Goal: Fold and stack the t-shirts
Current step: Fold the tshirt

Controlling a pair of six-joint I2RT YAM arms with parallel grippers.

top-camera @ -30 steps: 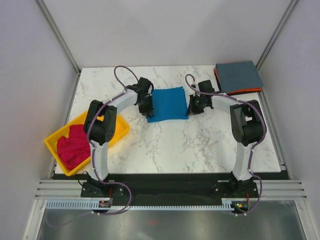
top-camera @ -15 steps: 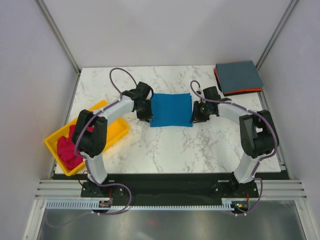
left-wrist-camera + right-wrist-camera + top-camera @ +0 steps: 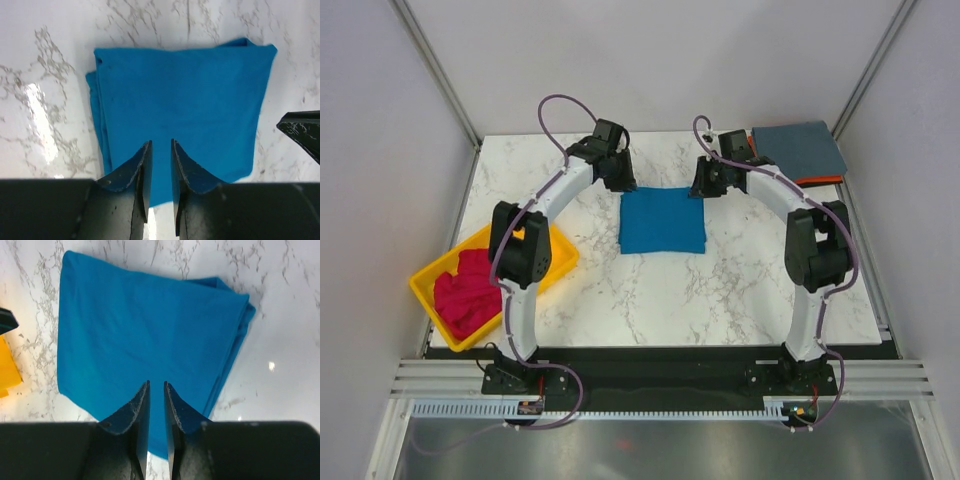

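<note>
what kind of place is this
Likely a robot lab cell: plain white walls, left arm and right arm mounted on a black base plate, blue t-shirt folded on the marble-look table.

No legible text or markings.

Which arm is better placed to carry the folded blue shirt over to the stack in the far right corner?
Right, probably. The right gripper hovers by the far right corner of the blue t-shirt, nearest the grey-blue t-shirt topping the stack; the left gripper sits across the shirt, farther away.
</note>
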